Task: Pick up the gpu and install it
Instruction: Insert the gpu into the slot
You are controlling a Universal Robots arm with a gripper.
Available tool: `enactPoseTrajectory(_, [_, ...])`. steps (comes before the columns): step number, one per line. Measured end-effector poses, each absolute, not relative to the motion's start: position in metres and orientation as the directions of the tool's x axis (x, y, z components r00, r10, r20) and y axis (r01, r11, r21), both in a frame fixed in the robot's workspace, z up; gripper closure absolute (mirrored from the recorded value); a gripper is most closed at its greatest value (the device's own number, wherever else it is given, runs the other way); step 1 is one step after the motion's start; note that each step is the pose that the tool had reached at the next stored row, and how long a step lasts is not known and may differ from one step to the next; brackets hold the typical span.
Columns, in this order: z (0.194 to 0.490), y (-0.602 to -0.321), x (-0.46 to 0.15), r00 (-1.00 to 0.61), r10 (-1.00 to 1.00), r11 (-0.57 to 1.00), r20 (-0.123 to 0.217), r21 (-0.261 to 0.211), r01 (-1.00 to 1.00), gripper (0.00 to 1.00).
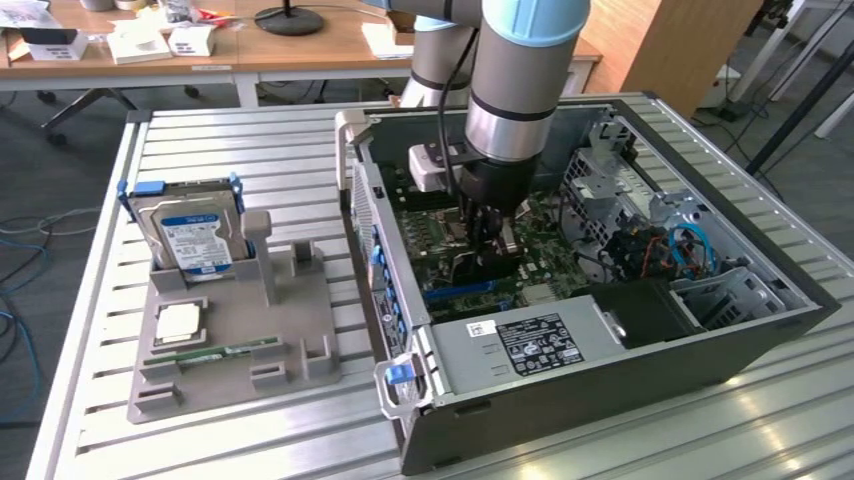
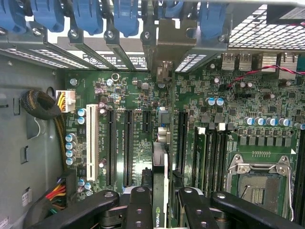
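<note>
My gripper [image 1: 489,245] reaches down into the open computer case [image 1: 694,340], just above the green motherboard [image 1: 547,250]. It is shut on the gpu [image 2: 162,157], which the wrist view shows edge-on between the black fingers [image 2: 140,205]. The card stands upright over the row of long black expansion slots [image 2: 127,143] on the motherboard [image 2: 238,95]. Its silver end bracket [image 2: 164,45] lies against the case's rear slot openings. In the exterior view the gpu [image 1: 470,268] is a dark sliver under the fingers, mostly hidden by the arm.
Blue slot latches [image 2: 126,14] line the rear wall of the case. A CPU socket [image 2: 259,183] and a black cable bundle [image 2: 43,107] flank the slots. Outside, a grey fixture [image 1: 254,340] holds a hard drive [image 1: 194,235] and a green memory stick [image 1: 220,352].
</note>
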State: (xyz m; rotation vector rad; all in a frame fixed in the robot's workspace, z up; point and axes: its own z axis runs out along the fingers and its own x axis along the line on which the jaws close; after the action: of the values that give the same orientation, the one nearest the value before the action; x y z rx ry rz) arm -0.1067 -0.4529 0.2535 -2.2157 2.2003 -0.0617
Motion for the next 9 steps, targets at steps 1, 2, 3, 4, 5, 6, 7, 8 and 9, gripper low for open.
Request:
enactPoseTrajectory(1, [0.2535, -0.4529, -0.1067, 0.007, -1.000, -0.007, 0.015, -0.041, -0.999, 0.74])
enactPoseTrajectory(2, [0.2535, -0.4527, -0.1071, 0.006, -1.000, -0.007, 0.015, -0.041, -0.999, 0.74])
enactPoseTrajectory(3, [0.2535, -0.4526, -0.1076, 0.006, -1.000, -0.007, 0.015, -0.041, -0.999, 0.74])
enactPoseTrajectory(4, [0.2535, -0.4525, -0.1077, 0.006, -1.000, -0.007, 0.015, -0.041, -0.999, 0.74])
enactPoseTrajectory(5, [0.2535, -0.4525, -0.1077, 0.007, -1.000, -0.007, 0.015, -0.041, -0.999, 0.74])
enactPoseTrajectory(6, [0.2535, -0.4525, -0.1077, 0.007, -1.000, -0.007, 0.015, -0.041, -0.999, 0.74])
enactPoseTrajectory(7, [0.2534, -0.4524, -0.1079, 0.007, -1.000, -0.007, 0.015, -0.041, -0.999, 0.74])
enactPoseTrajectory(8, [0.2534, -0.4525, -0.1080, 0.007, -1.000, -0.007, 0.015, -0.041, -0.999, 0.74])
enactPoseTrajectory(9, [0.2534, -0.4525, -0.1081, 0.007, -1.000, -0.007, 0.015, -0.041, -0.999, 0.74])
